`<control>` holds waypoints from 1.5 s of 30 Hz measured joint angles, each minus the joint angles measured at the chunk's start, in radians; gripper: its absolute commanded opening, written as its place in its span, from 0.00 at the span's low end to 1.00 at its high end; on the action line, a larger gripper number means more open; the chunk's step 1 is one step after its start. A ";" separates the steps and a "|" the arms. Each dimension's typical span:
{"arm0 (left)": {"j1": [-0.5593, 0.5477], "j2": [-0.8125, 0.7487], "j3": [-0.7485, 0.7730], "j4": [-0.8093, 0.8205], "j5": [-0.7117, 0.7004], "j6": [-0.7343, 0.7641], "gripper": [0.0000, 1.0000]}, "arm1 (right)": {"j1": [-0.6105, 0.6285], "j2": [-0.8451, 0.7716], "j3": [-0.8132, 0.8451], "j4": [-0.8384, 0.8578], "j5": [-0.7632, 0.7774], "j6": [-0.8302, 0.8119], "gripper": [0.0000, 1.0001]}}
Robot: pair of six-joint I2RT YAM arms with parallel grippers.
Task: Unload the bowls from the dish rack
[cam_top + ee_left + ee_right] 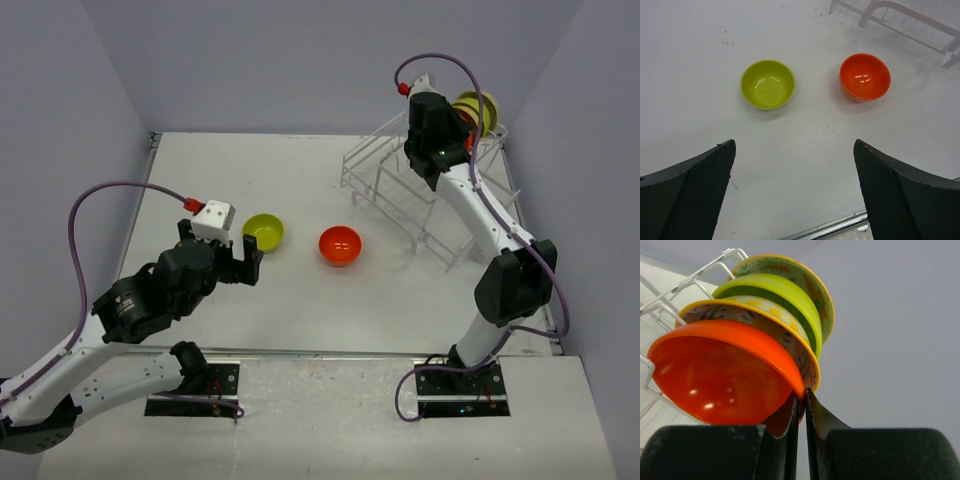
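Observation:
A yellow-green bowl [264, 231] and an orange-red bowl [340, 244] stand upright on the table; both show in the left wrist view, yellow-green [767, 84] and orange-red [865, 76]. My left gripper [795, 195] is open and empty, short of them. The white wire dish rack [420, 190] stands at the back right. My right gripper [802, 399] is shut on the rim of the nearest orange-red bowl [720, 375] in the rack. Behind it stand a cream patterned bowl [785, 335], a yellow-green bowl [785, 297] and another patterned bowl [805, 277].
The rack's wires [670, 300] run left of the racked bowls. A metal strip [835, 227] marks the table's near edge. Grey walls close in the back and both sides.

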 measured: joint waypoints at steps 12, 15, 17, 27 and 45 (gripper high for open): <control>0.000 0.049 -0.001 0.004 -0.070 -0.002 1.00 | 0.034 -0.029 -0.053 0.074 0.039 -0.055 0.00; 0.000 0.063 -0.014 0.013 -0.078 -0.002 1.00 | 0.038 -0.039 -0.060 0.104 0.043 -0.072 0.00; 0.000 0.070 -0.019 0.015 -0.081 -0.002 1.00 | 0.043 -0.049 -0.062 0.119 0.047 -0.085 0.00; 0.000 0.134 0.004 0.040 -0.089 -0.033 1.00 | 0.084 -0.167 -0.063 0.151 0.069 -0.086 0.00; -0.001 0.578 0.335 0.378 0.055 -0.045 0.83 | 0.308 -0.450 -0.116 -0.498 -0.612 0.960 0.00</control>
